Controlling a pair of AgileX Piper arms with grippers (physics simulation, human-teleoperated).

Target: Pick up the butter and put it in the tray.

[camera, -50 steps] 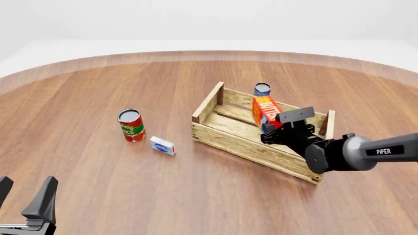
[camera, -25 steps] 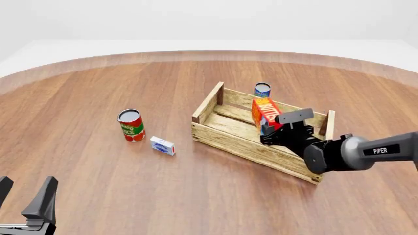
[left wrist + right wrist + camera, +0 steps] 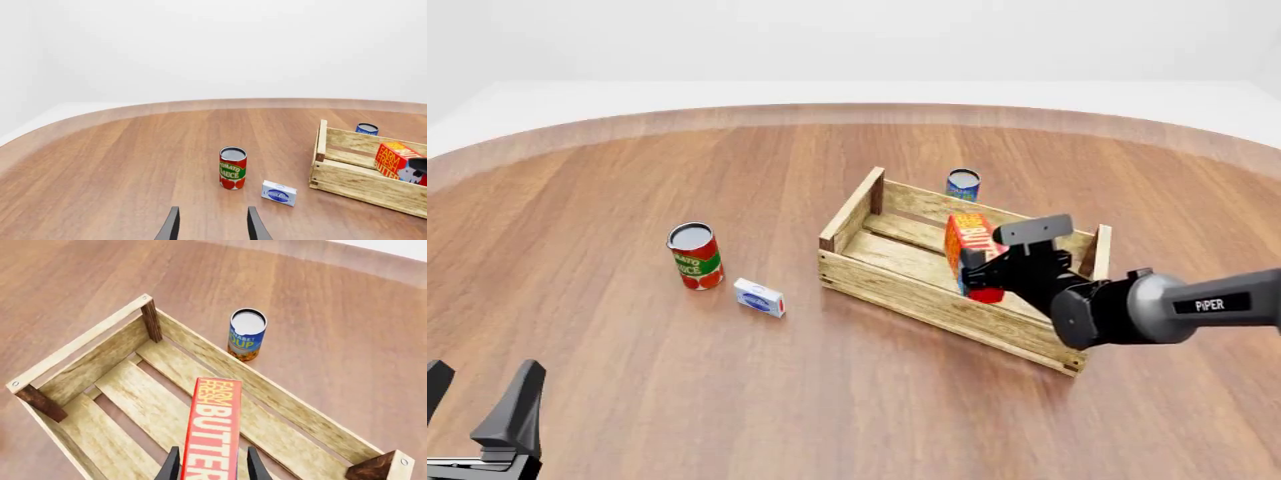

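Right pincer: the right gripper (image 3: 209,467) is open around the butter (image 3: 212,430), a finger standing off each of the carton's two broad sides at its near end, low centre of the right wrist frame
Butter handling: a stiff, light-looking carton with smooth printed faces; it is probably a little slippery, so flat pressure across the broad sides looks like the sound hold, with corners likely to dent if squeezed hard
Butter to pincer: the carton runs straight out from between the fingers, lettered narrow face towards the camera
Butter place: in the front frame the butter (image 3: 968,238) sits right of centre, over the tray (image 3: 881,275); whether it touches the slats cannot be told
Beyond the tray: a blue can (image 3: 247,334) stands just outside the far wall
Left pincer: the left gripper (image 3: 212,226) hangs with its fingers apart and nothing between them, bottom centre of its frame, well apart from the butter
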